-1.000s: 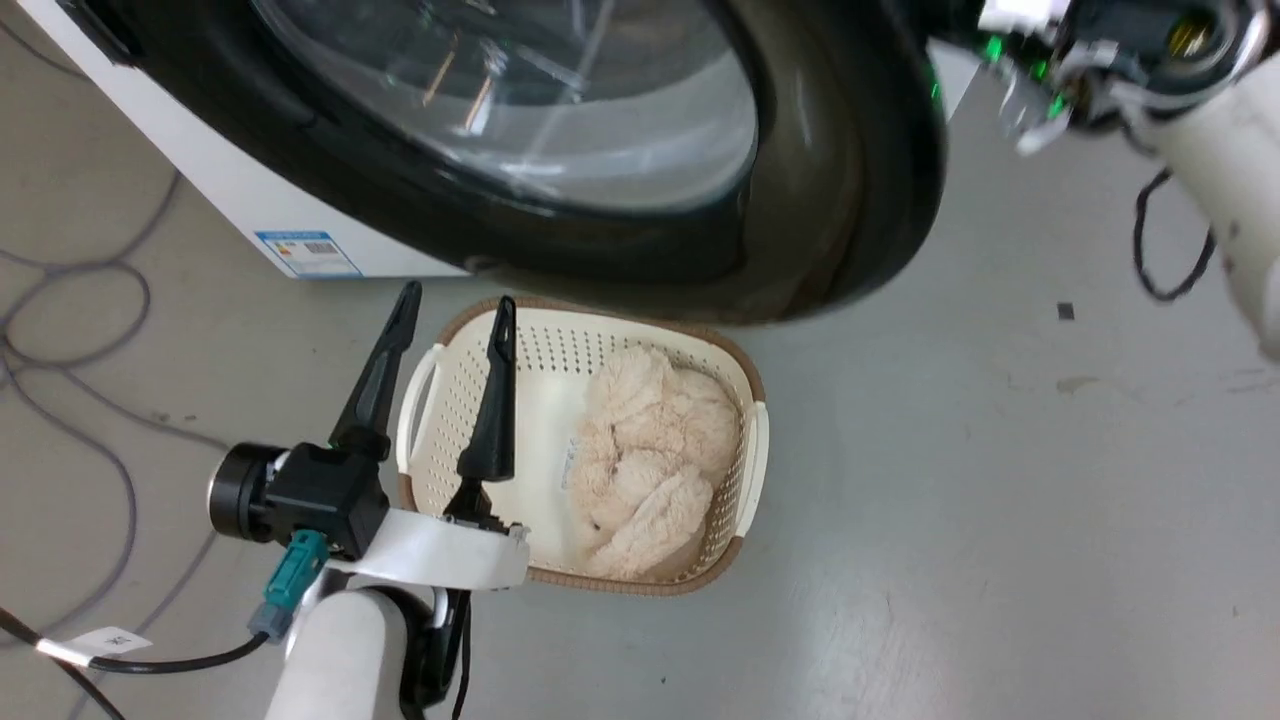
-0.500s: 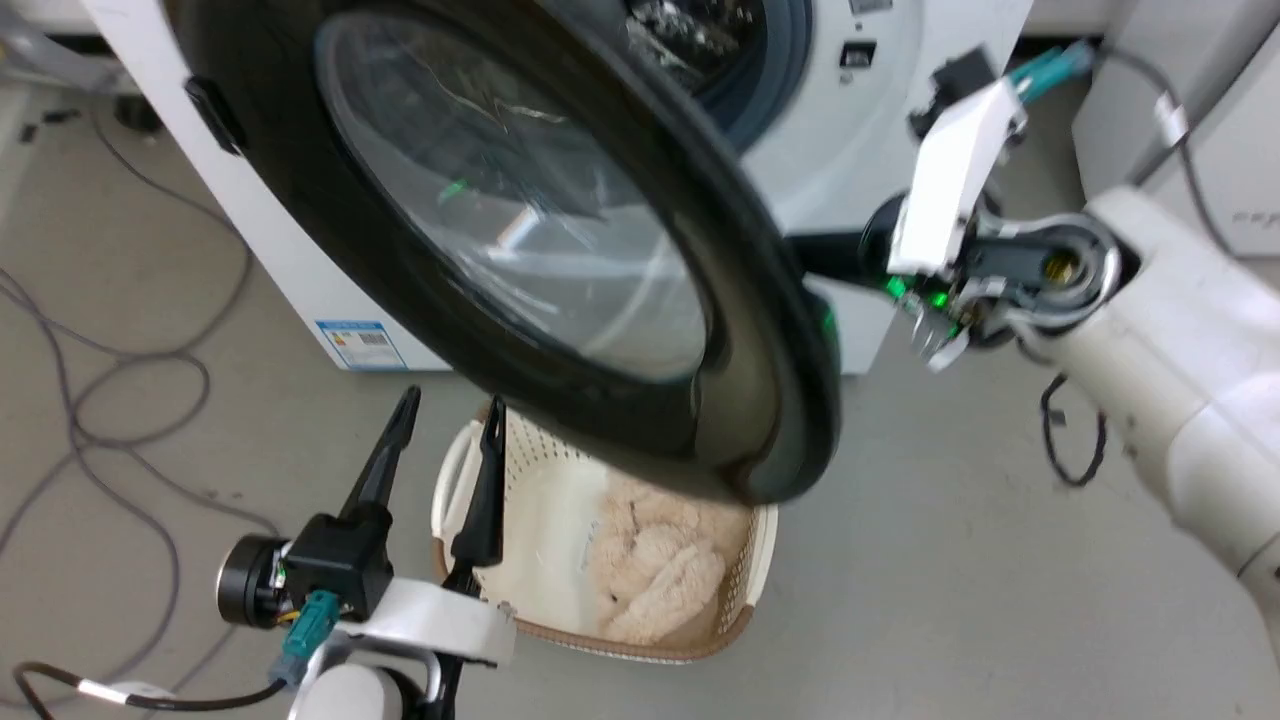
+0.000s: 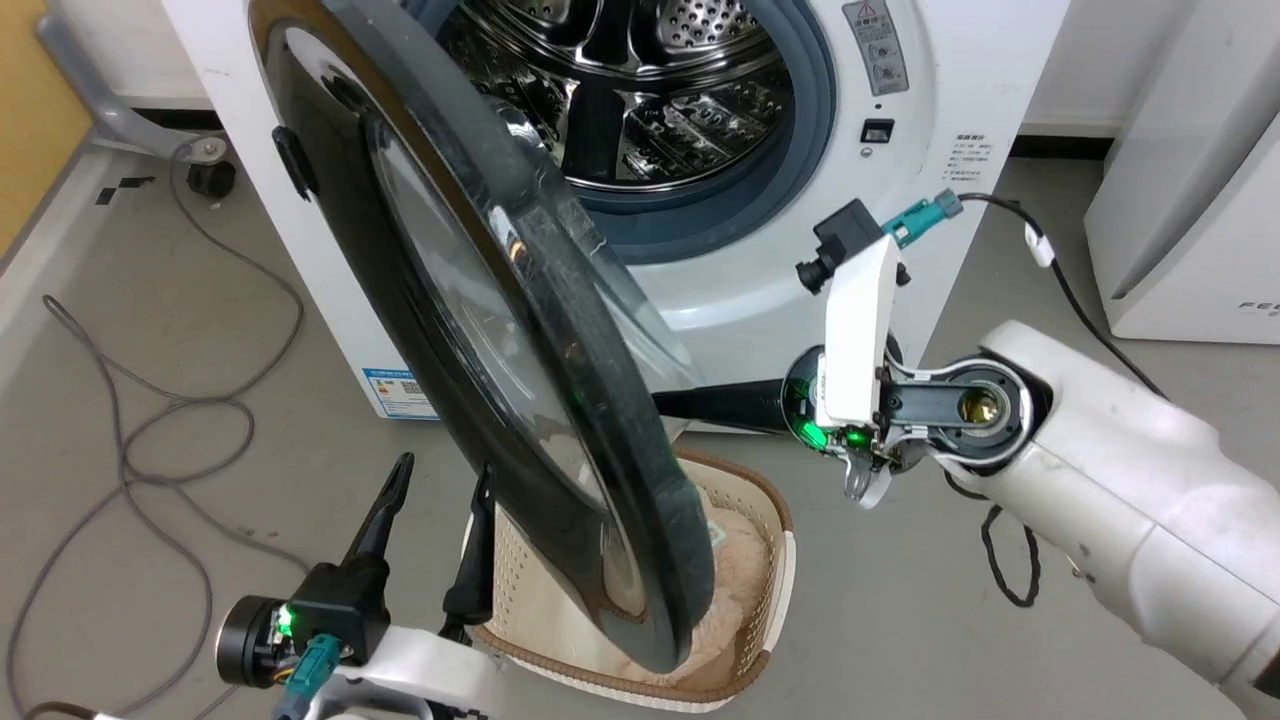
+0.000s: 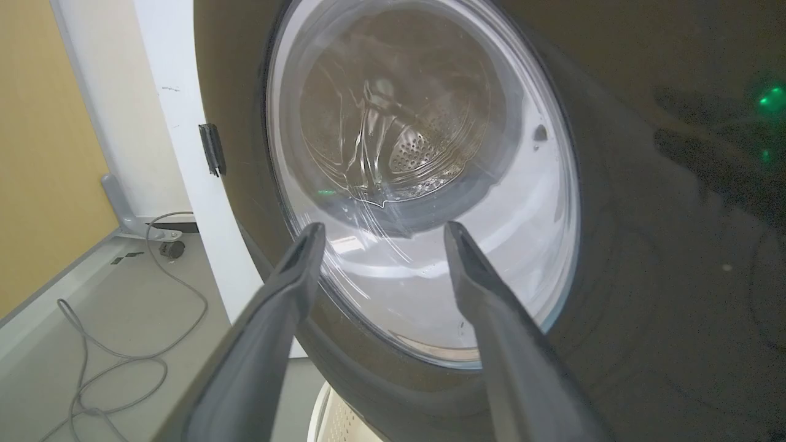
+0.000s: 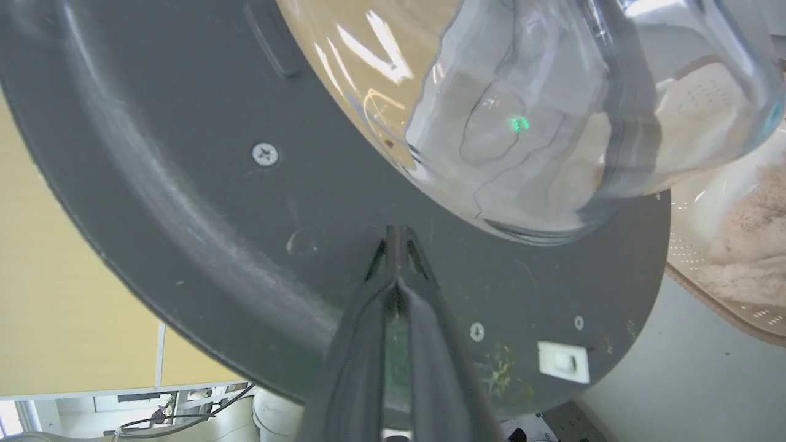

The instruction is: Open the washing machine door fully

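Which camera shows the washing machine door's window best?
Left wrist view: the window faces it, almost whole. Head view sees it steeply slanted; right wrist view catches its inner bulge.

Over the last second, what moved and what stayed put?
The head camera tilted up, shifting the whole picture. The door swung wider toward the robot's left, uncovering the drum of the washing machine. The right gripper came in behind it, jaws shut, tips at its inner rim. The left gripper stayed open and empty by the basket.
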Controlling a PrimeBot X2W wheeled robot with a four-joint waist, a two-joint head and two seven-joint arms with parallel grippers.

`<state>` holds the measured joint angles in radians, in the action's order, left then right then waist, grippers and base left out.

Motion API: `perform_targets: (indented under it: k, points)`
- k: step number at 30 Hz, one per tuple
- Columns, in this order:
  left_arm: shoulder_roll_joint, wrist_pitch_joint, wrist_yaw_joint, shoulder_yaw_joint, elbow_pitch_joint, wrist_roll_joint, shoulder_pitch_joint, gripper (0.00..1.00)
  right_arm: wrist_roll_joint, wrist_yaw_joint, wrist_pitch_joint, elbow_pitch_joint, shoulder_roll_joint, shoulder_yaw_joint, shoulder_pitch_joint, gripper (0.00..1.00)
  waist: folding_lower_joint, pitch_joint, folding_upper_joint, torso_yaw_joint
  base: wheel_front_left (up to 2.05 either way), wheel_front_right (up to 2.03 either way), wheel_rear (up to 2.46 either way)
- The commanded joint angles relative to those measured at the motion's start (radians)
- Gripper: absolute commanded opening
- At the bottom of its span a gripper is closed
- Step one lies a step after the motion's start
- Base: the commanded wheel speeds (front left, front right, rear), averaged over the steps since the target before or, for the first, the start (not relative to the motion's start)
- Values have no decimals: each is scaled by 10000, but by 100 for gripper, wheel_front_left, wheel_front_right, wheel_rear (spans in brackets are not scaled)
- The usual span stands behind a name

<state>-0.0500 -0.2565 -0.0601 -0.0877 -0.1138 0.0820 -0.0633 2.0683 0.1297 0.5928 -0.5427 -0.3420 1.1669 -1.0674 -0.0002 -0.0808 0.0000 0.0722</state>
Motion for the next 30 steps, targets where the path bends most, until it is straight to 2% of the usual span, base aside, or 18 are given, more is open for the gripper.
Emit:
perform_targets:
  k: [1, 8, 11, 13, 14, 16, 20, 24, 26, 28, 29, 30]
  points:
    - [-23, -53, 59, 28, -38, -34, 128, 100, 188, 10, -141, 225, -150, 50, 258, 0, 2, 40, 0, -2, 0, 0, 0]
    - [-21, -53, 78, 74, -138, -23, 290, 100, 434, 10, -550, 1366, -419, 265, 867, 0, 2, 201, 0, -119, 0, 0, 0]
    - [-20, -53, 100, 81, -161, -7, 356, 100, 435, 10, -1189, 1906, -586, 57, 1235, 0, 2, 288, 0, -192, 0, 0, 0]
    - [-19, -53, 119, 86, -174, 4, 388, 100, 329, 10, -2040, 2251, -740, -317, 1559, 0, 2, 325, 0, -238, 0, 0, 0]
    - [-18, -53, 128, 96, -185, 12, 404, 100, 251, 10, -2468, 2414, -826, -492, 1761, 25, 2, 359, 0, -268, 0, 0, 0]
    - [-18, -53, 134, 105, -225, 26, 452, 100, -57, 10, -3478, 2738, -1055, -867, 2241, 100, 2, 457, 0, -306, 0, 0, 0]
    - [-17, -53, 156, 147, -303, 43, 624, 100, -623, 10, -5685, 3190, -1497, -1554, 3478, 100, 2, 693, 0, -425, 0, 0, 0]
    - [-19, -53, 160, 174, -374, 37, 778, 100, -1482, 10, -8126, 3117, -1975, -1895, 4716, 100, 2, 860, 0, -508, 0, 0, 0]
    - [-28, -53, 162, 202, -415, 41, 815, 100, -2017, 10, -8480, 2845, -2129, -2139, 5266, 100, 2, 908, 0, -556, 0, 0, 0]
    - [-54, -53, 170, 245, -476, 45, 865, 100, -2780, 10, -8533, 2280, -2019, -3159, 5847, 100, 2, 958, 0, -634, 0, 0, 0]
    - [-54, -53, 170, 245, -476, 45, 865, 100, -2780, 10, -8533, 2280, -2019, -3159, 5847, 100, 2, 958, 0, -634, 0, 0, 0]
    - [-58, -53, 174, 263, -491, 51, 893, 100, -3399, 10, -8537, 1973, -1852, -3888, 6187, 100, 2, 985, 0, -663, 0, 0, 0]
